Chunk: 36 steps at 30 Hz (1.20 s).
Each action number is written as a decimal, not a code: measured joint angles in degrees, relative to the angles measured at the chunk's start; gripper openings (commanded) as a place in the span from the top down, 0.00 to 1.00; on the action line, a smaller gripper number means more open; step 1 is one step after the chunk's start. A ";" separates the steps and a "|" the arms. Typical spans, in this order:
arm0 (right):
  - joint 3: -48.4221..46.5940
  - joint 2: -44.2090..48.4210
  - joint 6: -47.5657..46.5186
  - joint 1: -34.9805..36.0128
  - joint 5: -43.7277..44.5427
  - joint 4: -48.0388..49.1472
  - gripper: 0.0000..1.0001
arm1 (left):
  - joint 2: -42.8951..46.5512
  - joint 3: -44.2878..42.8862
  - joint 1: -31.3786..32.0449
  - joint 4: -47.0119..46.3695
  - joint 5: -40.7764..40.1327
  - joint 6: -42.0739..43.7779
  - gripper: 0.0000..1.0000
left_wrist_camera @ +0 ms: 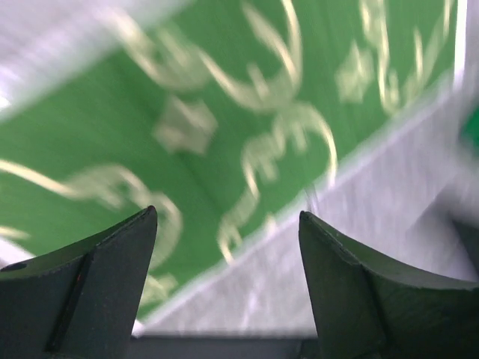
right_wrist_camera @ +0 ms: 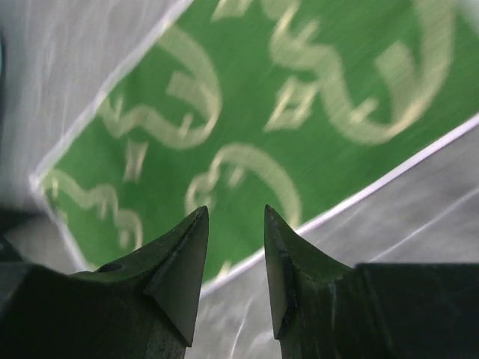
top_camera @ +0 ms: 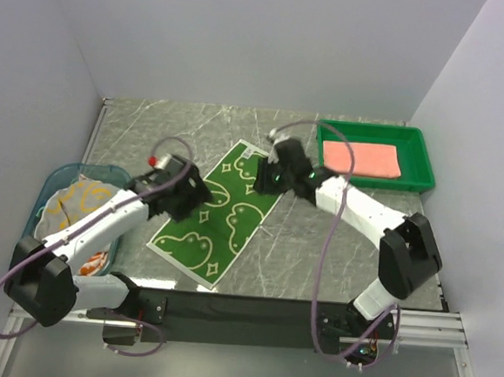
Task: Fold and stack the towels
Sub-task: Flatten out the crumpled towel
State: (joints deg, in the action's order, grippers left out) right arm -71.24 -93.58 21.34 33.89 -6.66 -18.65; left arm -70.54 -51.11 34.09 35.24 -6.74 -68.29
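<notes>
- Towel [top_camera: 223, 219], soft green cloth with pale frog outlines, lies flat and diagonal on my grey veined bench [top_camera: 152, 124].
- Left end effector [left_wrist_camera: 228, 217] hovers over its left edge, jaws wide, empty.
- Right end effector [right_wrist_camera: 236, 213] is angled over the far end, jaws narrow, seemingly gripping nothing.

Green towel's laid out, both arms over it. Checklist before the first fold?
1. Green towel flat, unfolded on the table: ok.
2. Left fingers open, empty: ok.
3. Right fingers open, empty, gap narrow: ok.
4. Each arm over its own long edge of the towel: ok.
5. Fingers touching cloth: no, both hands above it.
6. Pink towel folded in the tray: ok.
</notes>
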 measured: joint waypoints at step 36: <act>8.28 -8.59 -13.68 35.34 -0.48 -12.41 0.58 | 2.58 -0.11 -26.47 -1.64 -10.16 29.70 0.04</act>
State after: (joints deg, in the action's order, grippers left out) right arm -62.96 -102.17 7.66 69.23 -7.14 -31.07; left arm -67.96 -51.22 7.62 33.61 -16.91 -38.59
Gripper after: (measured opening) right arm 0.423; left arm 0.961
